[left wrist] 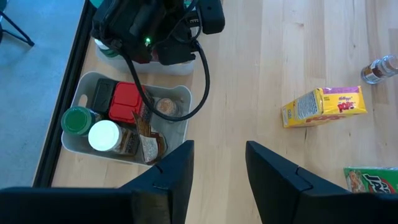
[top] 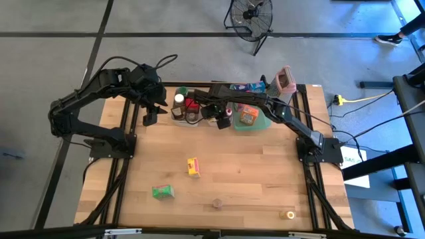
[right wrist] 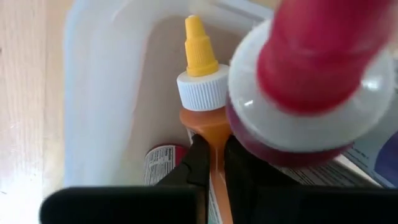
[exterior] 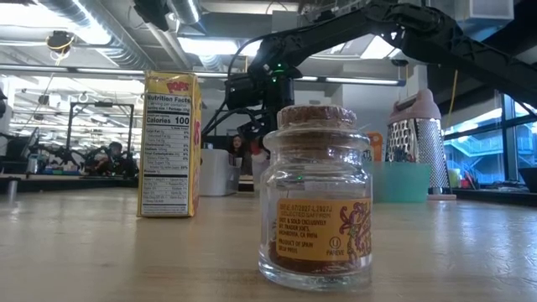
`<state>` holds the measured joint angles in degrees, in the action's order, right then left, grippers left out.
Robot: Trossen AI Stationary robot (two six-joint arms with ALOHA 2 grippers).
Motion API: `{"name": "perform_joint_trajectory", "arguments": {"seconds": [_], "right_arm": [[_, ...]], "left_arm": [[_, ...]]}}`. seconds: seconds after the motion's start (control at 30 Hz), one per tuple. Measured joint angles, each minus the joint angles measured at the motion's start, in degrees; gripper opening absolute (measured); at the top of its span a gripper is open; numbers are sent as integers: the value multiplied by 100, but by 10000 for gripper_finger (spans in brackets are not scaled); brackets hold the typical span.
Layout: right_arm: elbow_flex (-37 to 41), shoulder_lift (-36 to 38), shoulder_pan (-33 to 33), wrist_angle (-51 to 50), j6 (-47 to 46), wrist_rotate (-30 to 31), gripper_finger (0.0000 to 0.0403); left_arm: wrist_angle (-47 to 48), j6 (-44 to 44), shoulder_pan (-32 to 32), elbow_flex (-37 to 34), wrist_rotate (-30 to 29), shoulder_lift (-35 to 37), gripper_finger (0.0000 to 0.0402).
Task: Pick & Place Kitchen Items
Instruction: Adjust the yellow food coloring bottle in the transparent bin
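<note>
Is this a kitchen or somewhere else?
Probably a robot lab or workshop, not a kitchen. Two robot arms are bolted to a wooden table, a fan stands on a bare concrete floor, and the low view shows a big open room with ceiling ducts.

A robotics laboratory or workshop in an open-plan industrial hall. A pale wooden bench (top: 219, 166) sits in a black metal frame (top: 119, 192) on a grey concrete floor (top: 53, 40) marked with dark lines. Two dark robot arms, the left arm (top: 86, 99) and the right arm (top: 292, 119), are bolted to its sides. Cables (top: 372, 99) trail over the floor beside it, and a floor fan (top: 251, 14) stands behind. The low view shows exposed ceiling ducts (exterior: 75, 17), strip lighting (exterior: 210, 44), large windows (exterior: 503, 143) and further workstations (exterior: 67, 143) in the background.
</note>
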<state>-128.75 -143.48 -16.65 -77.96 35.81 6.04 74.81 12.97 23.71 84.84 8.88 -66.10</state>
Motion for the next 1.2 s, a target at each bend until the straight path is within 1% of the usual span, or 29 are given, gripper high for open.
{"name": "perform_joint_trajectory", "arguments": {"seconds": [0.23, 0.6, 1.2], "right_arm": [[-301, -33, -4, -130, -24, -114, 22], [-606, -29, -2, -228, -98, -43, 15], [-616, 24, -2, -242, -238, -4, 10]], "left_arm": [[0, 2, 0, 0, -2, 0, 141], [0, 2, 2, 0, -2, 0, 141], [0, 2, 2, 0, -2, 0, 141]]}}
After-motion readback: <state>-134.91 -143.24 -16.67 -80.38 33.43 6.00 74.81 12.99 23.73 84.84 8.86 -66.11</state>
